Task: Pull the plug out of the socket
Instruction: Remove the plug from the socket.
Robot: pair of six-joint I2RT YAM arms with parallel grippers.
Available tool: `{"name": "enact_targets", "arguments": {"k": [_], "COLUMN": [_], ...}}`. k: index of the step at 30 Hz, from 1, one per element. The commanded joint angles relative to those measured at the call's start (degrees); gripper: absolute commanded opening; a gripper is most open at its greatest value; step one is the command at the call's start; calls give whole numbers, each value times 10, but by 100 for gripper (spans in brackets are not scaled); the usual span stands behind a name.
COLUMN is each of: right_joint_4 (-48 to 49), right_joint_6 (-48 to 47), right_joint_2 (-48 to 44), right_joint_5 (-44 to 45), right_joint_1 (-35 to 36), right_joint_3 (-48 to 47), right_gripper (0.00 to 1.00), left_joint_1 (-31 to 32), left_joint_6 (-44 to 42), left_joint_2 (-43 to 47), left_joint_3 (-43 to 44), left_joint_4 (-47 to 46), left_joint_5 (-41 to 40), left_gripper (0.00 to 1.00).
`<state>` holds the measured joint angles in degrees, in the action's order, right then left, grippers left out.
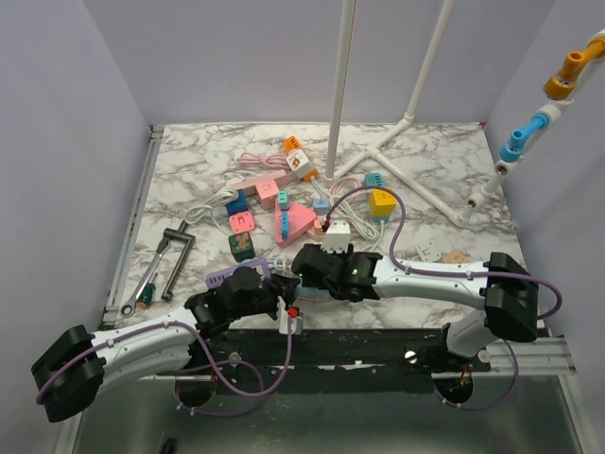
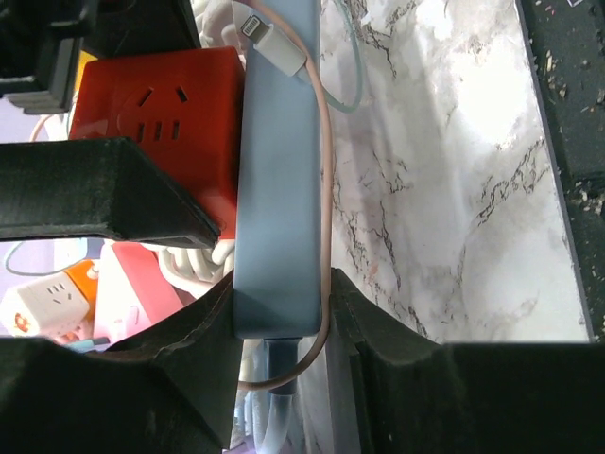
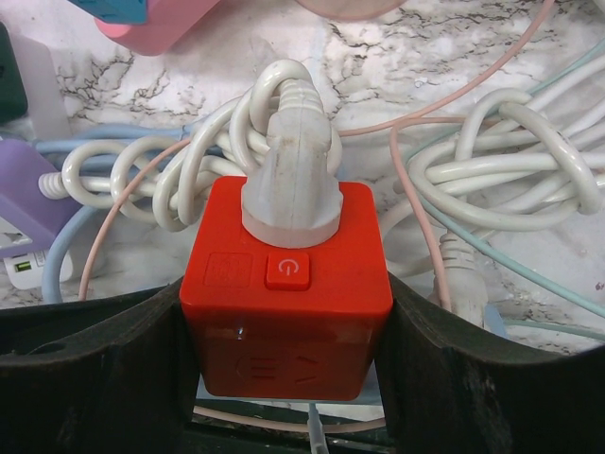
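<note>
A red cube socket (image 3: pixel 288 312) with a power button has a white plug (image 3: pixel 288 189) seated in its top face; the plug's white cable coils behind it. My right gripper (image 3: pixel 288 378) is shut on the cube's two sides. In the left wrist view the same red cube (image 2: pixel 161 123) lies against a long blue-grey block (image 2: pixel 276 189) with a blue cable stub at its near end. My left gripper (image 2: pixel 284 331) is shut on that block's near end, with a thin pink cable (image 2: pixel 324 170) caught beside it. In the top view both grippers (image 1: pixel 274 288) (image 1: pixel 307 268) meet near the front edge.
Several socket cubes and strips, pink (image 1: pixel 293 222), yellow (image 1: pixel 382 201) and orange (image 1: pixel 298 159), lie mid-table among tangled cables. A wrench and clamp (image 1: pixel 165 265) sit at the left. A white pipe frame (image 1: pixel 416 180) stands at the back right. The black table edge (image 2: pixel 567 142) is close.
</note>
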<state>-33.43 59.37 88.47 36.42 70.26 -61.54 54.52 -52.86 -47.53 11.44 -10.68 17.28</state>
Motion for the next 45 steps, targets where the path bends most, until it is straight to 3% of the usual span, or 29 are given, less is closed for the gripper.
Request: {"name": "enact_targets", "arguments": {"k": [1,14,22,29,34,36,39,45], "right_joint_4": [81,88,151,152,156,178,146,98], "right_joint_6": [-1,-38,-42,-72,-70,-93,-89,-69], "right_joint_2": [-8,-13,-5,-10,-26,-22,-2,12], "right_joint_5": [-11,56,76,70,48,-12,-58,-65], "right_joint_1": [-9,-34,-36,-65,-81,-101,-128,-128], "right_joint_3": [-17,-26,45,11,30,38,19,8], "right_gripper": [16,11,4,4,1,1,1,1], "left_joint_1": [18,43,43,47,47,47,50,50], "left_joint_6": [-79,-82,-99,-109,-118,-142,-165,-166], "left_joint_2": [27,3,5,9,14,21,33,18], "left_joint_3": [-15,9,17,16,18,7,-7,1], "left_joint_4": [20,130,152,164,178,179,170,164], "left_joint_5": [34,33,40,44,47,50,49,35], "left_gripper": [0,0,0,0,0,0,0,0]}}
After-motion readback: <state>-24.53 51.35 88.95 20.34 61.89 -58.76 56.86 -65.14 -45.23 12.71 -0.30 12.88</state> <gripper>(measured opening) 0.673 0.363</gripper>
